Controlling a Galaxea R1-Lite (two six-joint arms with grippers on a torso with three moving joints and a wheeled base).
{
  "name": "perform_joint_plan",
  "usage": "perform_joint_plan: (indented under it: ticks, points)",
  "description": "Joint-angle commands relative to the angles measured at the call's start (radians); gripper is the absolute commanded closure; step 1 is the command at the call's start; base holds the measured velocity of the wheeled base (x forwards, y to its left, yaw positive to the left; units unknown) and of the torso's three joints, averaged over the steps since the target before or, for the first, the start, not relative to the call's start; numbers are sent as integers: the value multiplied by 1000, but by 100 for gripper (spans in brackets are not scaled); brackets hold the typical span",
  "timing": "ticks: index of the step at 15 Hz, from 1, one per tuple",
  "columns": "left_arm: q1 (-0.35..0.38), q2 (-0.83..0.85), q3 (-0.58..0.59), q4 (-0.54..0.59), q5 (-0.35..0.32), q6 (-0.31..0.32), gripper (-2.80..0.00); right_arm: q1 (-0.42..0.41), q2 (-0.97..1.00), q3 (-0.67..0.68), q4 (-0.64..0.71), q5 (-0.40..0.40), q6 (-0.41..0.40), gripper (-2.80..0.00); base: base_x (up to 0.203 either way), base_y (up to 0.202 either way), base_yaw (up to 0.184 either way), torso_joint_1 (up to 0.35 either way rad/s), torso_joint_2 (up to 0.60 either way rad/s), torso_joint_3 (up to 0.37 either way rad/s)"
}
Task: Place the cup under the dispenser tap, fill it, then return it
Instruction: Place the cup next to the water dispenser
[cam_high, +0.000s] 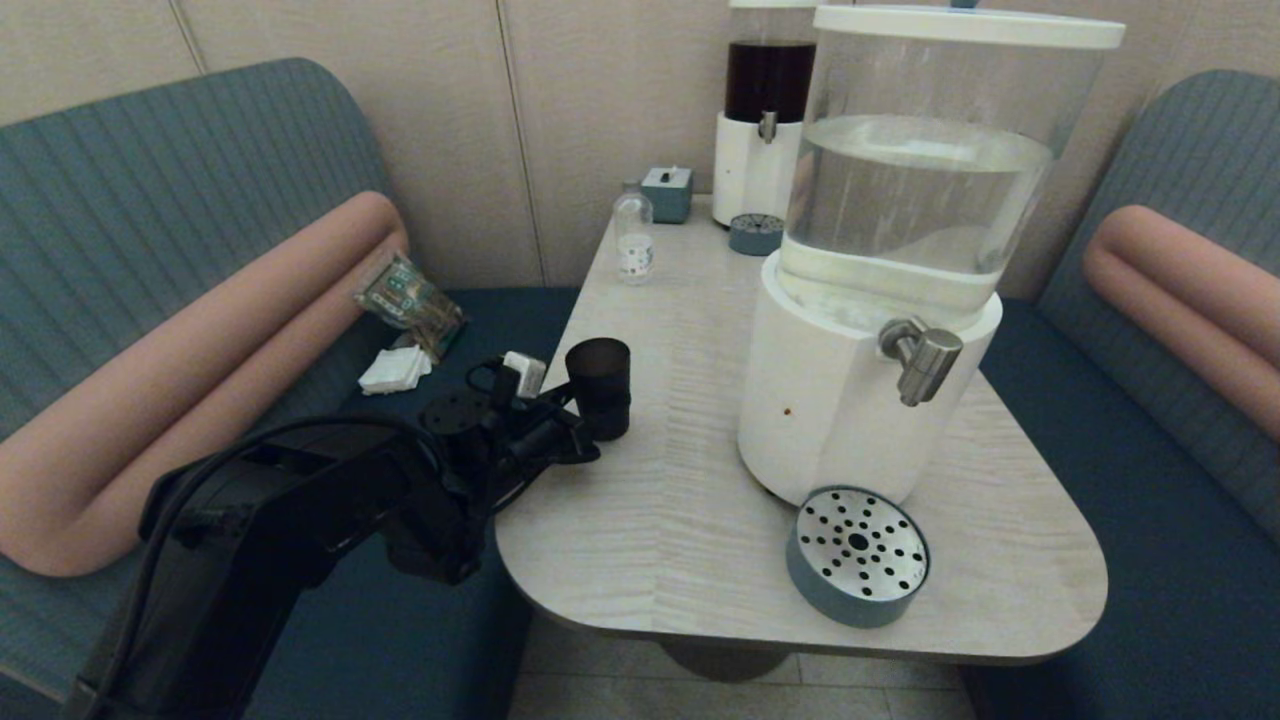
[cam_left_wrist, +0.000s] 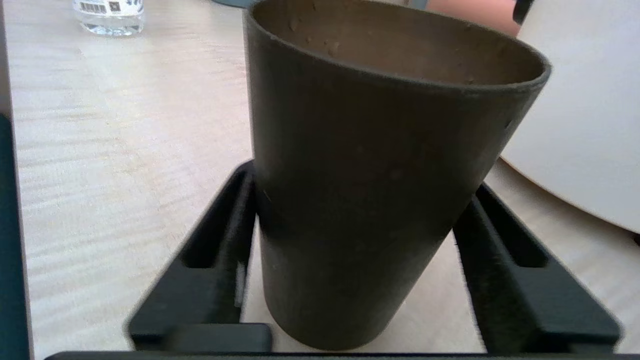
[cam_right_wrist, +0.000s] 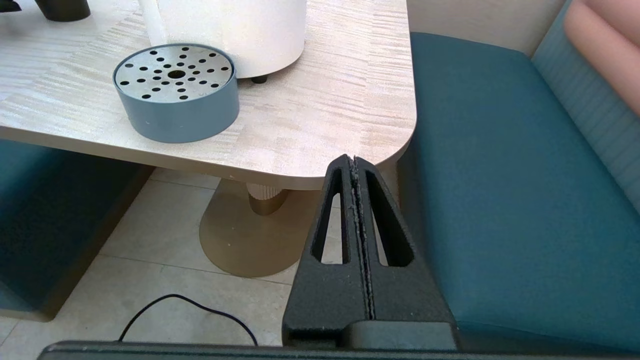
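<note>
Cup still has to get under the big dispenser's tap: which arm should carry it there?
Left. The left gripper already brackets the cup, a finger on each side. The right gripper is shut, below the table's corner, away from the cup and the tap.

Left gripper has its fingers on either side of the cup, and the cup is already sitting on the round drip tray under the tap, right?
Not quite. The left gripper does straddle the cup, but the cup is near the table's left edge, well away from the drip tray and the tap. The head view shows this.
</note>
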Motion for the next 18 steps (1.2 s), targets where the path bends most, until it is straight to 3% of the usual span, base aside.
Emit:
perform_joint_plan:
  ticks: [1, 5, 8, 11, 18]
  points:
    - [0, -1, 4, -7, -3, 1, -280, 0, 1, 15, -1, 1, -1, 0, 0, 0, 0, 0, 0, 0]
    - [0, -22, 31, -7, -3, 8, -280, 0, 1, 15, -1, 1, -1, 0, 0, 0, 0, 0, 0, 0]
    - [0, -76, 130, -7, 7, 8, -280, 0, 1, 15, -1, 1, -1, 0, 0, 0, 0, 0, 0, 0]
    - [0, -155, 261, -7, 12, 8, -280, 0, 1, 15, -1, 1, -1, 0, 0, 0, 0, 0, 0, 0]
    - [-26, -469, 685, -7, 37, 10, -280, 0, 1, 15, -1, 1, -1, 0, 0, 0, 0, 0, 0, 0]
